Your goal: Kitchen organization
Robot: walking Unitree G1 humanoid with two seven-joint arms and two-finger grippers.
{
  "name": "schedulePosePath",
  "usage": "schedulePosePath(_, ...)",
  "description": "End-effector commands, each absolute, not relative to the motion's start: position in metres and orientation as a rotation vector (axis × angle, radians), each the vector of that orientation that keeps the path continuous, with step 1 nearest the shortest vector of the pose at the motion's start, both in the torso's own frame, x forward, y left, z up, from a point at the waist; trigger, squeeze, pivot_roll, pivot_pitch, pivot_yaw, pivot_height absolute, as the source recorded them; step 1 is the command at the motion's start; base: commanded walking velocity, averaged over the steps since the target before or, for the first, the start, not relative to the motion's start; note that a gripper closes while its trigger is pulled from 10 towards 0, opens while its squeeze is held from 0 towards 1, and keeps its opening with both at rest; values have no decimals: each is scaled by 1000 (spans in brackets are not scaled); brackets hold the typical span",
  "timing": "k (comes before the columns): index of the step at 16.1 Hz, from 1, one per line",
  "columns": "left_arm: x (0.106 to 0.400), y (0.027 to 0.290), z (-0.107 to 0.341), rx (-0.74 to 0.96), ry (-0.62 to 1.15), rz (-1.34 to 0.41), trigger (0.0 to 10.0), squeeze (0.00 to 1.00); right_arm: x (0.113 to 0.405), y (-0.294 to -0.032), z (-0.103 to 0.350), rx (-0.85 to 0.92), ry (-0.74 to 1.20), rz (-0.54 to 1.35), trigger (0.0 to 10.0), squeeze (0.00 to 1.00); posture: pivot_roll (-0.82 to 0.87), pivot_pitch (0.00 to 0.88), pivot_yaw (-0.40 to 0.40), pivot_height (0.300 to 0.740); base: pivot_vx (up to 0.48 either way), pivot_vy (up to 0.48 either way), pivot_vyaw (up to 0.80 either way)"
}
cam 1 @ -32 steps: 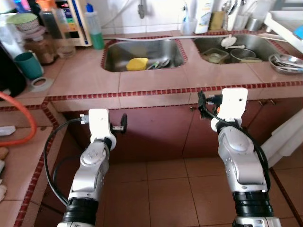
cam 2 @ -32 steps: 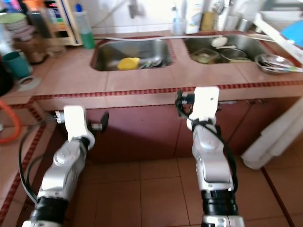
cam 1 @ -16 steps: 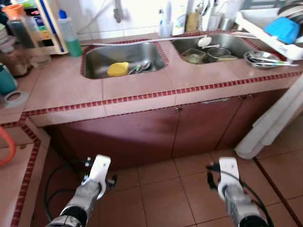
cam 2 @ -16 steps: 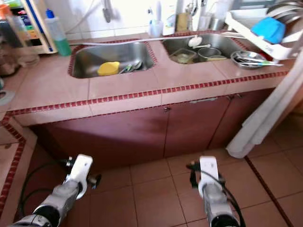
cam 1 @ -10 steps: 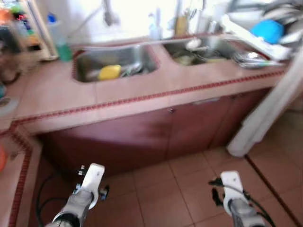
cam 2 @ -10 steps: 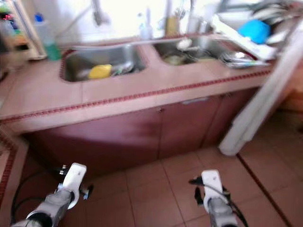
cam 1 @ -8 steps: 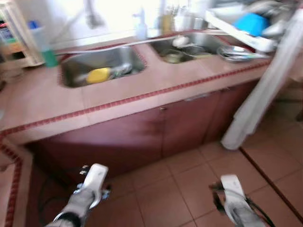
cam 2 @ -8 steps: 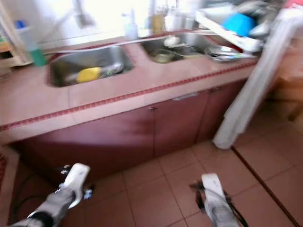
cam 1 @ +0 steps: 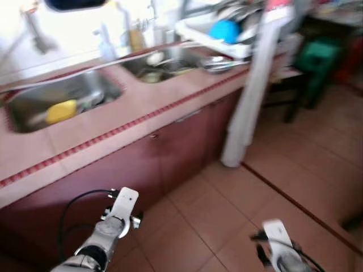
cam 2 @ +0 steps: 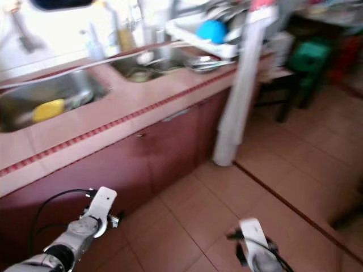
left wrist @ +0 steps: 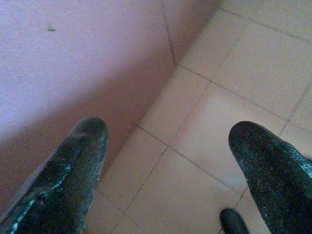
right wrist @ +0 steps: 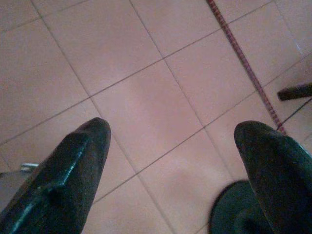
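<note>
- I judge I'm between jobs, walking beside the bench (cam 1: 142, 107); left tool (left wrist: 165, 161) and right tool (right wrist: 170, 161) hang released, empty.
- Next: choose a target, maybe the dish rack (cam 1: 218, 39).

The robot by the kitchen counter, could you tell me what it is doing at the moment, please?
Nothing is being handled. The left gripper and the right gripper both hang low and open over the tan tiled floor, holding nothing. The left one is beside the dark red cabinet front. On the pink tiled counter, a yellow sponge lies in the steel sink, and a blue bowl sits in the white dish rack. The head views are blurred.
</note>
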State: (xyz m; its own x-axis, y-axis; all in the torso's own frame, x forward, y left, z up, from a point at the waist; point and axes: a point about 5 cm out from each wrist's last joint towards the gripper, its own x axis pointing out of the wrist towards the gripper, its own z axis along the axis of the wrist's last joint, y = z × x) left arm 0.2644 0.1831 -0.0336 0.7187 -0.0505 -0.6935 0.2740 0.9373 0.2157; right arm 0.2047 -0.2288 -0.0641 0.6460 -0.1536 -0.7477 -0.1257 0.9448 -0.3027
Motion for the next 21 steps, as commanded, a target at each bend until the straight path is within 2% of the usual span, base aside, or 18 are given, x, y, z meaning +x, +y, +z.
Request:
schedulePosePath(1, 265, 186, -33, 319, 759, -175, 10000, 0, 197, -224, -70, -348, 901, 6, 10000, 0, -66, 68, 71, 740, 0, 0, -769)
schedulePosePath(8, 268, 181, -31, 318, 751, -202, 10000, 0, 193, -222, -72, -361, 914, 27, 10000, 0, -68, 68, 75, 740, 0, 0, -729)
schedulePosePath(13, 270, 178, -29, 311, 740, -229, 10000, 0, 191, -221, -74, -357, 925, 40, 10000, 0, -64, 72, 79, 740, 0, 0, 0)
schedulePosePath(21, 271, 178, -29, 324, 740, -253, 10000, 0, 186, -218, -77, -368, 945, 55, 10000, 0, -63, 75, 88, 740, 270, 0, 0)
